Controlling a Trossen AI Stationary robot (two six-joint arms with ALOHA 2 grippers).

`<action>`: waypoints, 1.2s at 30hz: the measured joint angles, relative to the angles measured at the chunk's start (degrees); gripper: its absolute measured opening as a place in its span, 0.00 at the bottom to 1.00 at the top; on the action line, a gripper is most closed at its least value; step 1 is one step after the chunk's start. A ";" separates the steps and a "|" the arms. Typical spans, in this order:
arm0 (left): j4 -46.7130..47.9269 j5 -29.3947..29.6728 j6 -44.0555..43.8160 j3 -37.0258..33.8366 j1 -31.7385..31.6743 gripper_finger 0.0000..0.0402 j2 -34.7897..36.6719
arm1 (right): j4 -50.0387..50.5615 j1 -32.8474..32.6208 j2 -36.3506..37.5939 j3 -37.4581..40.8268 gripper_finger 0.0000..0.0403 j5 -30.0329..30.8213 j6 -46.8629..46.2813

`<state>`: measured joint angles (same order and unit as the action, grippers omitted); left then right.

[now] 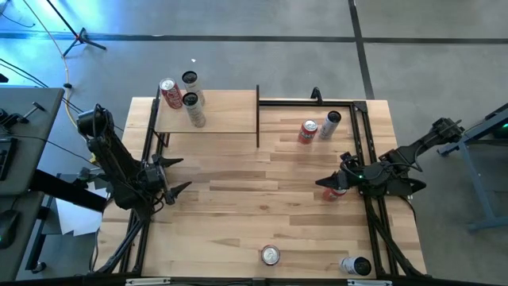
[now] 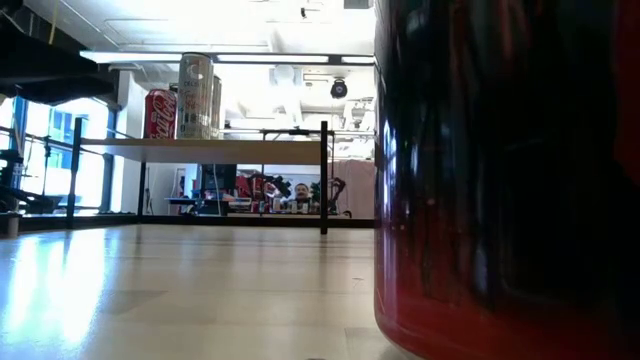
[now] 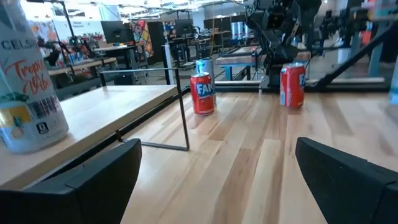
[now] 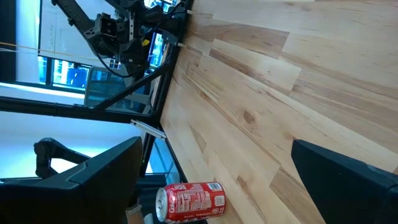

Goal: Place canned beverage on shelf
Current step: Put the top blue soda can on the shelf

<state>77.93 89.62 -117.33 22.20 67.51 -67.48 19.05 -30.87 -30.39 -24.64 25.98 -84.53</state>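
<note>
Room: grey floor around the striped plank table [image 1: 238, 199], desks and screens far behind it in the low view.
Left gripper [image 1: 176, 176]: just off the shelf's near-left corner, well above the table, fingers spread wide with nothing between them.
Shelf [image 1: 230, 111]: pale board with thin black posts at the table's far-left part; every place below is given from it.
Cans on the shelf: a red can [image 1: 169, 92] at its far-left corner, a dark-topped can [image 1: 190, 79] just right of that at the far edge, and a tall pale can [image 1: 193, 109] just nearer than both. From the low view the three overlap, so whether they touch is unclear.
Can at the table's near edge [image 1: 271, 255]: well apart from the shelf, toward the camera, upright with its silver top showing.
Pair right of the shelf: a red can [image 1: 308, 131] and a tall silver-and-dark can [image 1: 331, 124] just beside each other, past the shelf's right post.
Right gripper [image 1: 336, 186]: well right of the shelf and nearer, fingers parted, holding nothing; another red can [image 1: 336, 191] sits at the fingertips, largely hidden under them.
Far-right can [image 1: 355, 265]: standing upright at the near-right corner of the table, farthest from the shelf.
</note>
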 joint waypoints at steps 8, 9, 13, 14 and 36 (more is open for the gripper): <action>-3.37 -3.80 0.11 0.00 -0.02 1.00 0.00 | 0.00 -0.01 0.00 0.00 0.99 0.00 0.00; -3.65 -3.78 0.03 0.00 -0.02 1.00 0.00 | 0.00 -0.02 0.00 0.00 0.99 -0.01 0.00; -4.37 -3.79 1.64 0.00 -0.02 1.00 0.00 | 0.00 -0.02 0.00 0.00 0.99 -0.02 0.00; -4.37 -3.78 2.22 0.00 -0.02 1.00 0.00 | 0.00 0.00 -0.01 0.00 0.99 -0.01 0.00; -4.61 -3.78 3.01 0.02 -0.02 1.00 0.00 | -0.07 1.64 0.00 0.00 0.99 13.12 13.17</action>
<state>73.32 85.84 -114.32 22.22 67.48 -67.48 18.97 -29.23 -30.39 -24.64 39.09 -71.36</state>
